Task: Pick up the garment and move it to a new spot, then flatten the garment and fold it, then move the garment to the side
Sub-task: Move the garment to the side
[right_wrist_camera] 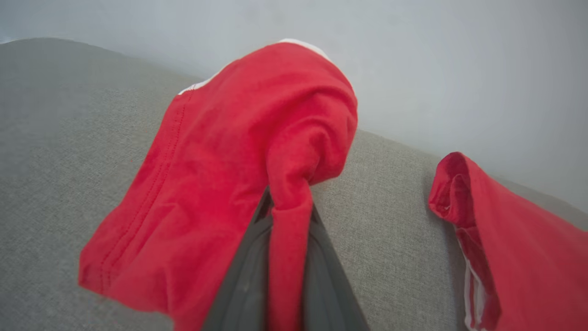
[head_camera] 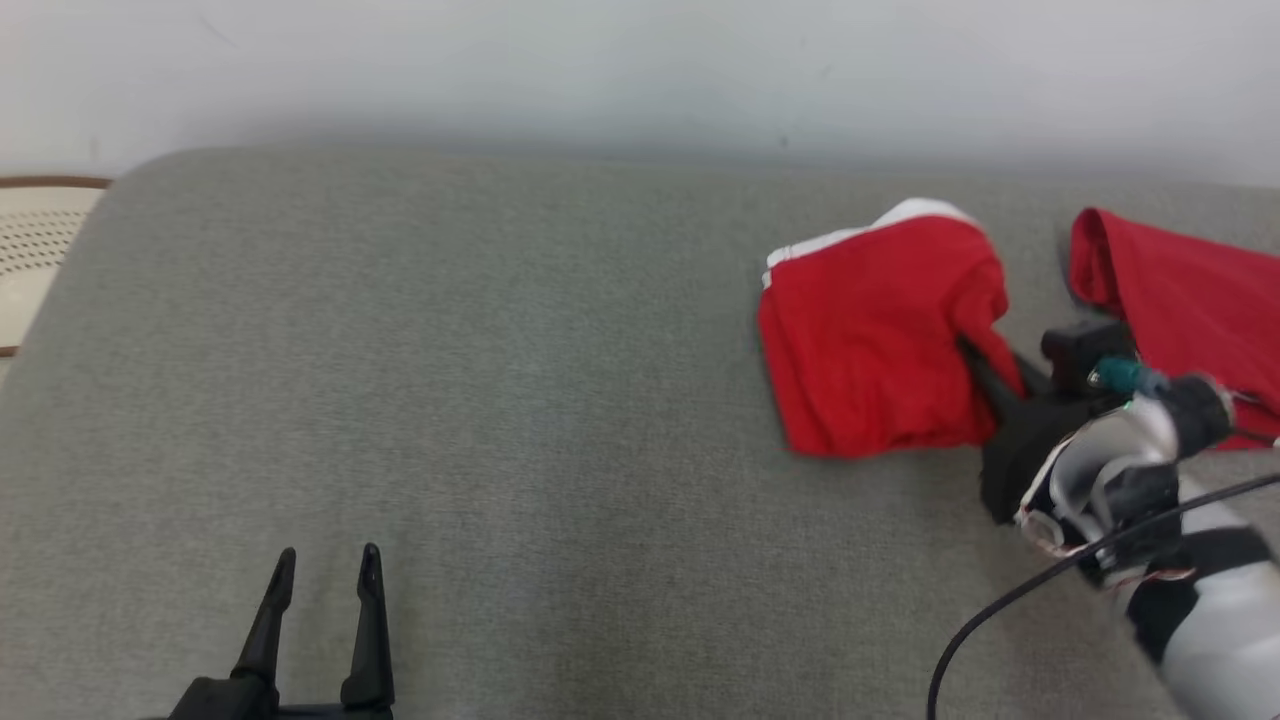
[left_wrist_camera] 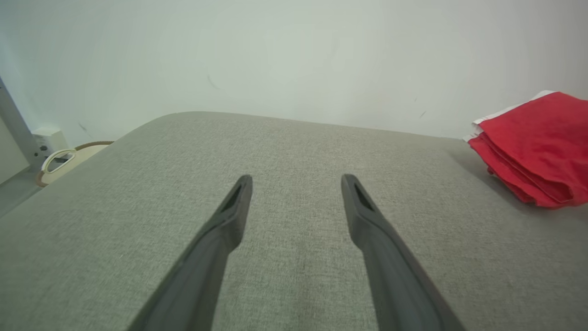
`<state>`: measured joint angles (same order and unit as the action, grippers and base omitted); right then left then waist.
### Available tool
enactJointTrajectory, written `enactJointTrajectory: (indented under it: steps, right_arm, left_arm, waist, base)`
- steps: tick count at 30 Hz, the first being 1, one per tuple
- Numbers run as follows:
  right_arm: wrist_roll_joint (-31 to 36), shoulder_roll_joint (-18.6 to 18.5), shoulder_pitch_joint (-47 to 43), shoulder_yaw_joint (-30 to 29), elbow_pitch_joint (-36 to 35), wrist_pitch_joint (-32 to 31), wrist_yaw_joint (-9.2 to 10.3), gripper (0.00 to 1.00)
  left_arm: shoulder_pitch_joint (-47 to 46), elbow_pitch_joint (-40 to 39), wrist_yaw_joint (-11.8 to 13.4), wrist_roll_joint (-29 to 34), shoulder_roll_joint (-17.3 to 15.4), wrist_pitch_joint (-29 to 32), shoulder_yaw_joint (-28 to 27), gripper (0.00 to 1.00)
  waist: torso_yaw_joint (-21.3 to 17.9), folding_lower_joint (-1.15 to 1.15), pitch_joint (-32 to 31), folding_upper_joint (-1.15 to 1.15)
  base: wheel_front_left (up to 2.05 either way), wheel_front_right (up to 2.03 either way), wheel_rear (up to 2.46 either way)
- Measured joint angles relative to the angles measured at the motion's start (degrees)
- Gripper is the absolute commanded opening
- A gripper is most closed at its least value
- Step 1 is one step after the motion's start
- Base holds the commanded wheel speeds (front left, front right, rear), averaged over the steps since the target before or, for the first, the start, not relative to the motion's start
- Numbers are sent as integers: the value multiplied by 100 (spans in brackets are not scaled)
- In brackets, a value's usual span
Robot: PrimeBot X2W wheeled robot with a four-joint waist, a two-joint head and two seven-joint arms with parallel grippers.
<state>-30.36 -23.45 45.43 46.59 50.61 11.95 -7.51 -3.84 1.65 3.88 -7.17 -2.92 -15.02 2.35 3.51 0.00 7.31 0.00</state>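
On the grey cushion [head_camera: 500,350], at two o'clock, the red garment [head_camera: 870,340] is pinched by the right gripper [head_camera: 972,355], probably for lifting; the left gripper [head_camera: 329,555] is seen open.

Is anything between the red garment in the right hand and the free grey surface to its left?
Nothing visible does. The right hand grips the garment, the grey surface lies directly beside it, and the other red garment lies to its right.

The garment [head_camera: 870,340] is red with a white band along its far edge. It lies loosely folded and rumpled on the grey cushion [head_camera: 450,380], towards the right. Its right edge is bunched into a ridge, pinched in the closed right end effector [head_camera: 968,348].
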Motion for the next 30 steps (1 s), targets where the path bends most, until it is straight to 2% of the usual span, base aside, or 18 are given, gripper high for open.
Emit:
enactJointTrajectory:
  steps: [13,24,30]
  right_arm:
    - [-345,-1399,1032,854,-388,-399,0,0]
    - [-1098,-2409,1541,1058,-704,-681,0,0]
    - [-1363,-2677,1727,1049,-665,-776,0,0]
  left_arm:
    - [-217,-501,-25,196,-30,1,-163,100]
    - [-340,-781,-76,296,-135,1,-305,100]
    - [-341,-894,-76,355,-202,1,-336,100]
  waist:
    - [-418,1,699,0]
    - [-715,0,1144,1]
    - [-814,0,1341,1]
  base:
    - [0,0,0]
    - [0,0,0]
    - [0,0,0]
